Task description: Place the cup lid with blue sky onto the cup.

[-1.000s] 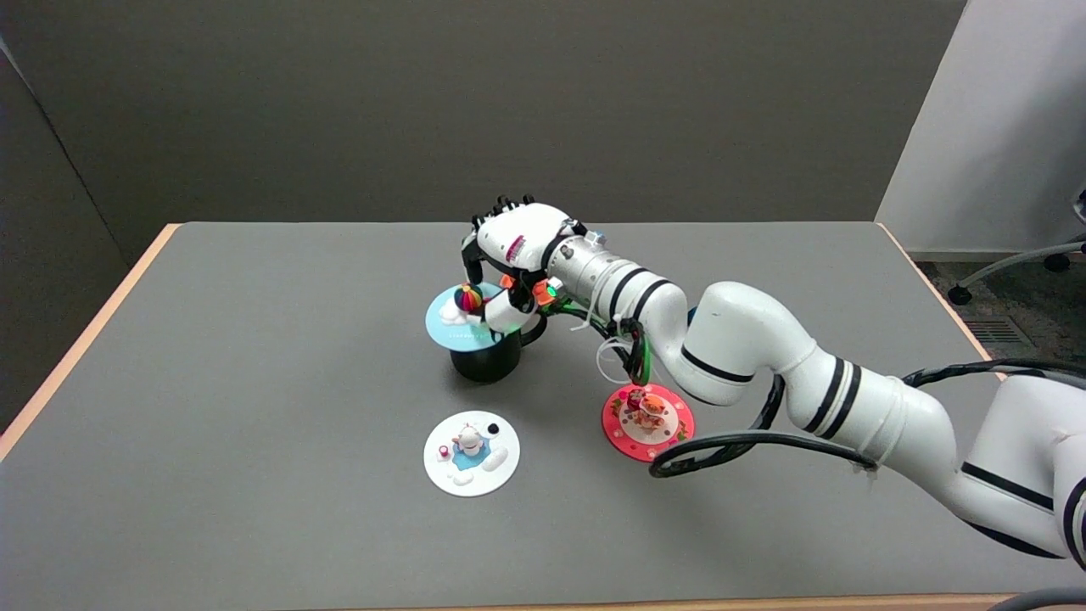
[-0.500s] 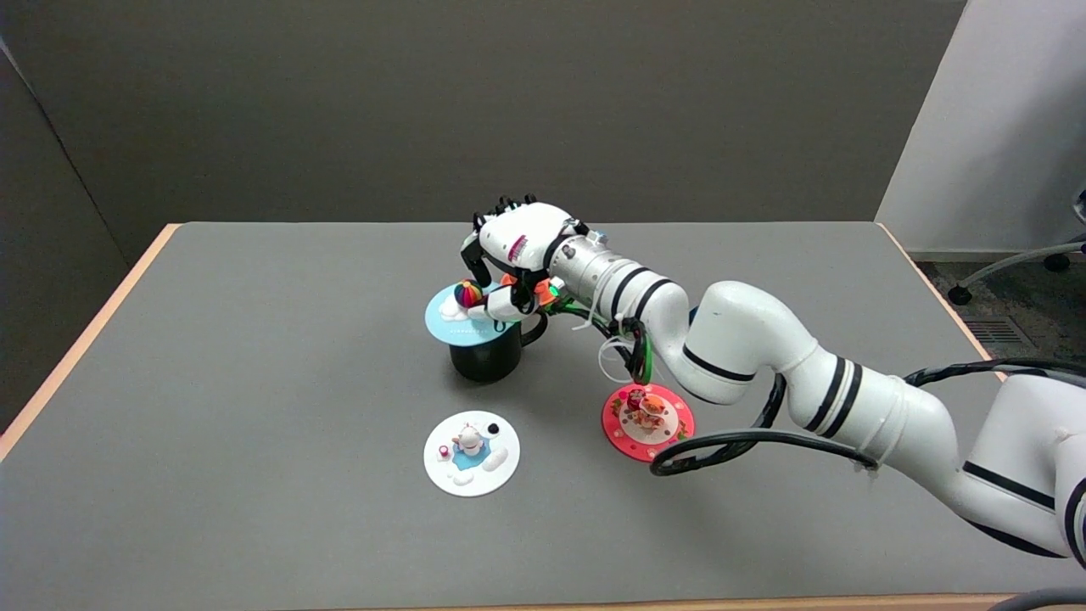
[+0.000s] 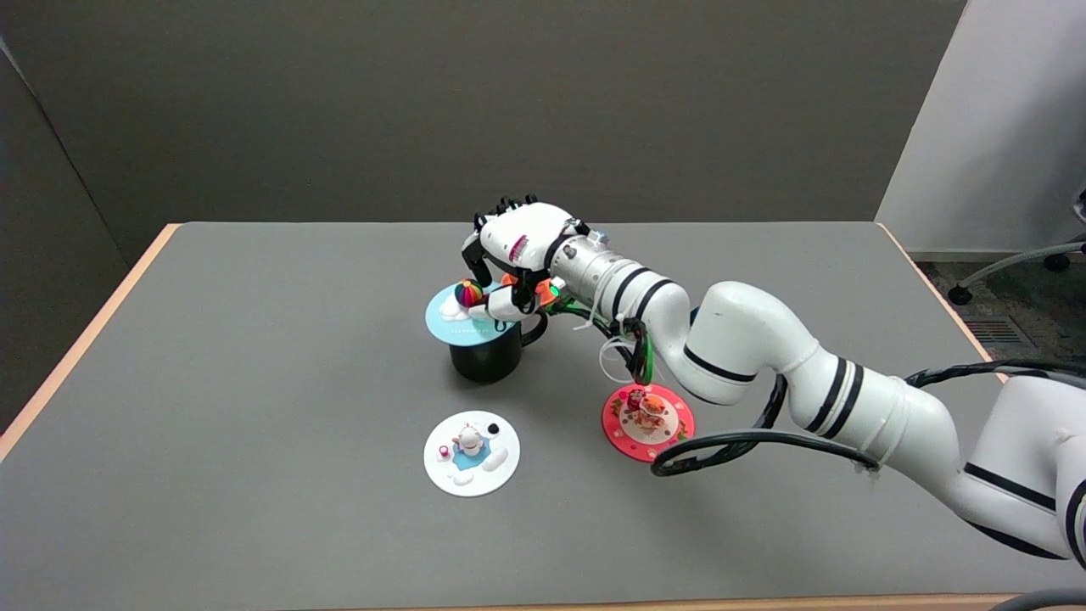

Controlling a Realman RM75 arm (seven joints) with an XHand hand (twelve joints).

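Grey table (image 3: 254, 356), wood-edged, dark wall behind. White right arm (image 3: 747, 348) reaching in from lower right, black cable looped beneath.

Black mug (image 3: 485, 356) near table centre, handle toward the arm. Sky-blue lid (image 3: 454, 318) lying flat across the mug's mouth, overhanging the rim on the left; rainbow balloon knob (image 3: 467, 294) and white cloud on top. Whether centred on the rim: cannot tell, right side hidden by the hand.

White lid (image 3: 471, 452) with small figure, on the table in front of the mug, well apart. Red lid (image 3: 646, 421) with figure, on the table to the right, under the forearm, untouched.

Task progress: judged nearly done. Lid resting on the cup, level as far as visible. Left to do, by judgement: release, lift clear, confirm the lid stays seated.

Right hand (image 3: 517, 255) poised over the lid's right side, back of hand up. Fingers (image 3: 477, 255) curled down behind and just beside the balloon knob; white thumb tip (image 3: 496, 307) low, on or just above the lid surface next to the knob. Gap narrow, partly closed. Firm pinch on the knob or mere touch: cannot tell from this angle. No other object in hand.
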